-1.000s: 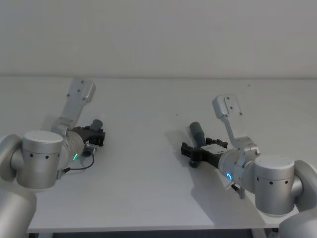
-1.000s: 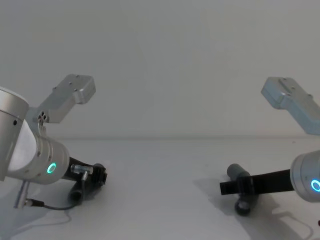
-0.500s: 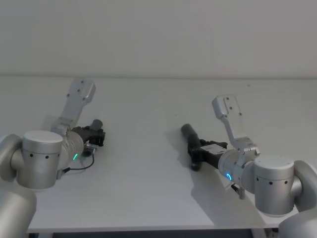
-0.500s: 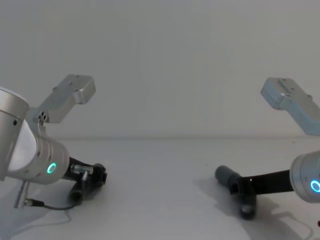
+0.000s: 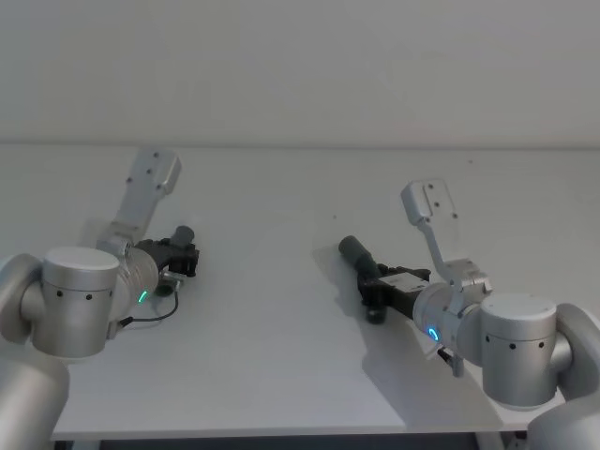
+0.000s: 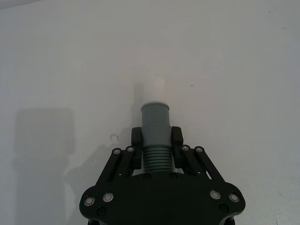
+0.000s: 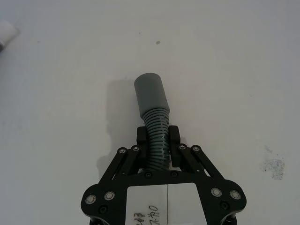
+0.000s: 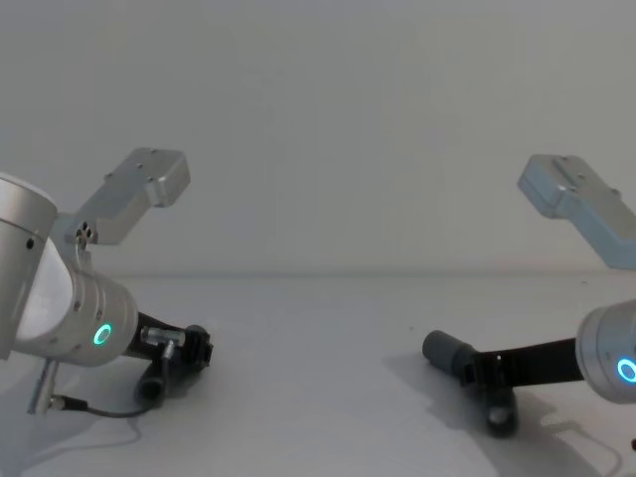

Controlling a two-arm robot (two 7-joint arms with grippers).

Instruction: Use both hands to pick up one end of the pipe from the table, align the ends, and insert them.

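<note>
So right now both sets of jaws are clamped, each on its own bit of pipe. The left jaws are pinched on the ribbed stretch of the left pipe piece (image 6: 155, 157), with the grey cuff (image 6: 154, 121) and its white tip (image 6: 153, 88) poking straight out ahead of the jaws. The right jaws are closed on the ribs of the right pipe piece (image 7: 158, 133), and its open cuff (image 7: 150, 93) sticks out ahead of them, leaning a touch off their centre line. I reckon the grip spot makes sense: holding just behind each cuff leaves both mating ends bare, and it keeps the bendy ribbed part from flopping when they get pushed together. The two pieces are well apart across the table (image 5: 281, 328), and the ends aren't facing each other, so no lining up yet. Can't tell from the side whether the left piece is clear of the table. The right piece is still down on the table, with the bent tail on the near side of the jaws. That slight lean on the right cuff probably needs allowing for when aiming it at the white tip.
</note>
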